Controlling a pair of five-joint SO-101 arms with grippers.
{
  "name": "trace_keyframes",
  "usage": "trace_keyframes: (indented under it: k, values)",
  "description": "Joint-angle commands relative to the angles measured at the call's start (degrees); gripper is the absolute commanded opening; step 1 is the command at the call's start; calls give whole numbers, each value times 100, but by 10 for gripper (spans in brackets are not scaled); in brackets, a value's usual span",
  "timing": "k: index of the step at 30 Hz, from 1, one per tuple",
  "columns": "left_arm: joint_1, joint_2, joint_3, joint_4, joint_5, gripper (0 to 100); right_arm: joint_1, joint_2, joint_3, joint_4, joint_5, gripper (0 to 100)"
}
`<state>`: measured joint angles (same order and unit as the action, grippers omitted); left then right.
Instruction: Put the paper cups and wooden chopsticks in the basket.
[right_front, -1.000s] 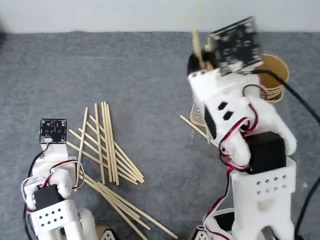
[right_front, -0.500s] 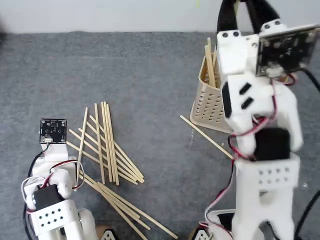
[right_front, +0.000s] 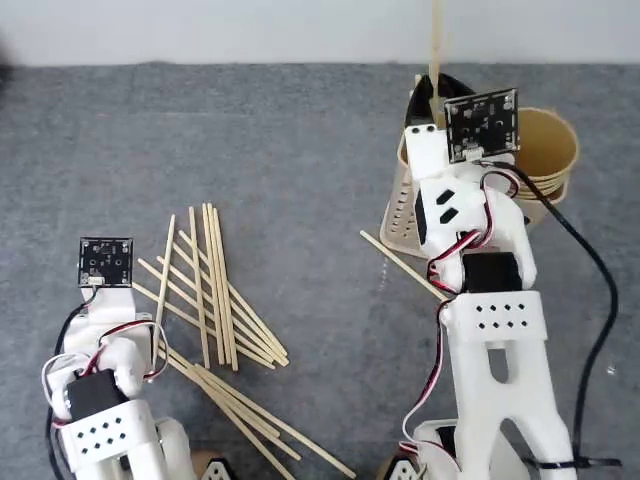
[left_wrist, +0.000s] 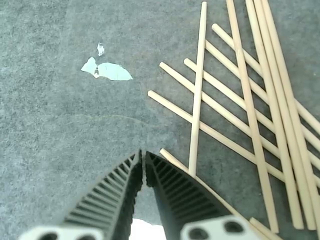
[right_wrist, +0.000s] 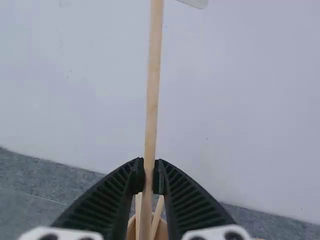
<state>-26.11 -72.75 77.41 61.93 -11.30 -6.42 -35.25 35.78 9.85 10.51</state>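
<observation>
The right hand (right_wrist: 147, 172) was clamped on one wooden chopstick (right_wrist: 152, 75) near its lower end, holding it upright over the basket (right_front: 400, 215) — most of the stick stood up above the jaws, against the wall behind. Below the jaws the right wrist view showed the tips of a couple of other sticks, prob. ones in the basket. The paper cups (right_front: 548, 150), nested in a stack, sat at the basket's far side beside the right arm. Whether they were inside it or just against it I couldn't tell. A stray chopstick (right_front: 395, 259) lay on the table (right_front: 280, 130) just beside the basket's near edge.

The left hand (left_wrist: 142, 155) was closed w/ nothing in it, low over the table next to the loose pile of chopsticks (right_front: 215, 300), which lay crisscrossed well apart from the basket.

On handling, my guess: the sticks looked light, stiff, thin and smooth — apt to pivot or slip if pinched at one end. A mid-length grip would carry them steadier, while an end grip like this one suited dropping a stick in upright. Overlapping sticks in the pile could drag neighbours along when one was lifted. The cups looked light, thin-walled and easily crushed, so a gentle pinch on the rim seemed best.
</observation>
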Motion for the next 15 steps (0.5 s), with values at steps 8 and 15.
trace_keyframes:
  k: [8, 15]
  values:
    - [18, -70, -40, -141, 44, 14, 13, -268, -1530, 2079, -624, 173]
    - [18, -70, -48, -141, 44, 14, -1068, -251, -2646, 4453, -879, 170]
